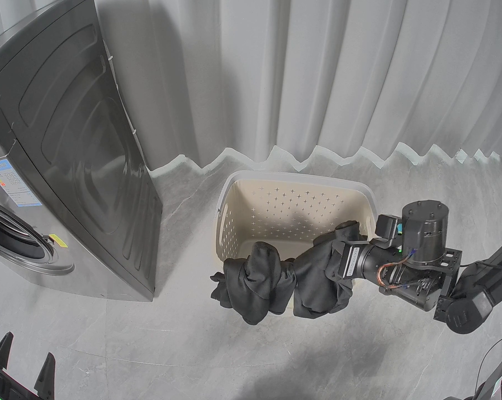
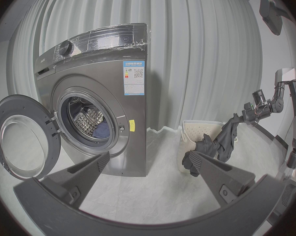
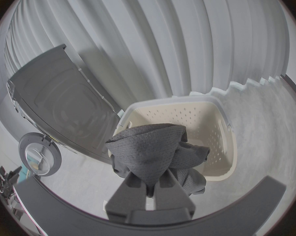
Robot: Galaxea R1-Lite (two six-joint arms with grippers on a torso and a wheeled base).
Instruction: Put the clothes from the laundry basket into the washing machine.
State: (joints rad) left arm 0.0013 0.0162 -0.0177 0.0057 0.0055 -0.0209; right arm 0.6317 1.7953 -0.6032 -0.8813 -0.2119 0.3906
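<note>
R gripper (image 3: 150, 186) clamped on a dark grey garment (image 1: 273, 284); fingers pinched close, cloth bunched between them. Arm comes in from robot's right, at about basket-rim height.

Garment held partly out of the laundry basket (image 1: 295, 176). Upper end is at the gripper, over the basket's near-right corner. The rest drapes across the near rim and hangs outside it, lower end balled into a lump. Can't tell if the lowest fold touches the floor (image 1: 179, 340).

Basket: cream, perforated walls, white rim. Stands on the floor in front of a white curtain (image 1: 317, 56), to the right of the washing machine (image 1: 84, 156) w/ a gap between them.

Washer: grey front-loader at robot's left. Round door (image 2: 23, 136) swung wide open. Some bluish cloth (image 2: 100, 130) lies low in the drum.

L gripper (image 2: 147, 156): low at robot's left, fingers spread wide, nothing held, pointing toward the washer front and the basket.
</note>
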